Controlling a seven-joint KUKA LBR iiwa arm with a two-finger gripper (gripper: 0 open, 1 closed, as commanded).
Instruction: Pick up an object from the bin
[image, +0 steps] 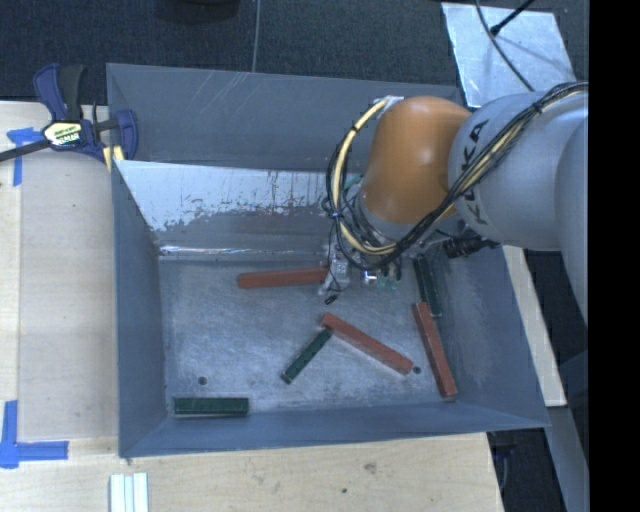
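My gripper hangs below the orange wrist cover, low in the bin's middle back, at the right end of a red-brown flat stick that lies crosswise near the back wall. Just in front of the gripper lies another red-brown stick, slanting down to the right, with a dark green stick angled against its left end.
A third red-brown stick lies along the right wall, with a dark green stick behind it, partly under the arm. One more dark green stick lies at the front left corner.
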